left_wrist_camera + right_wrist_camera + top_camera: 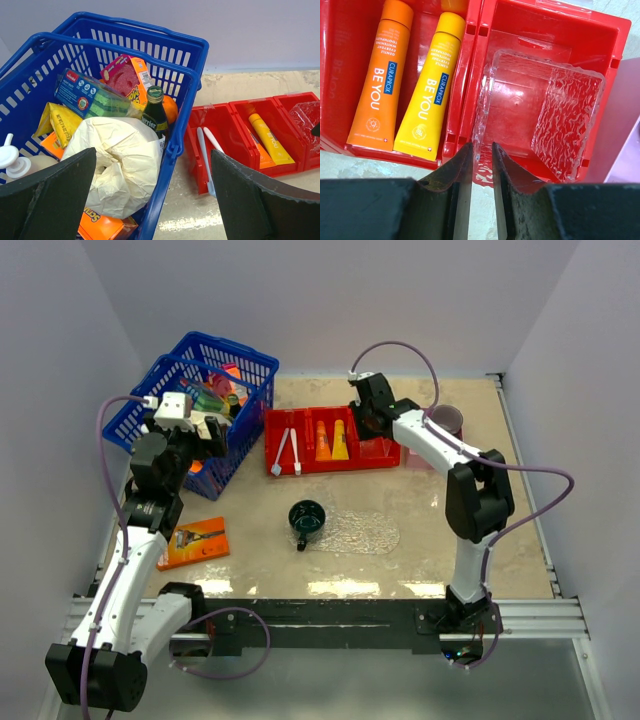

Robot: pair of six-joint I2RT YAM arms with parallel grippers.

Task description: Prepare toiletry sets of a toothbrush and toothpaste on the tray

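The yellow tube [432, 90] lies just left of the right tool [482, 148] — whether clenched I cannot tell — long axis toward the surface's [440, 550] far edge.

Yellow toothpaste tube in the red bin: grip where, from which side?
Grip the yellow tube near its cap end, straight down from above, pinching across its width. It lies flat; its wide crimp end crowds the orange tube, while the narrower cap end opens a gap. The divider side looks tight.
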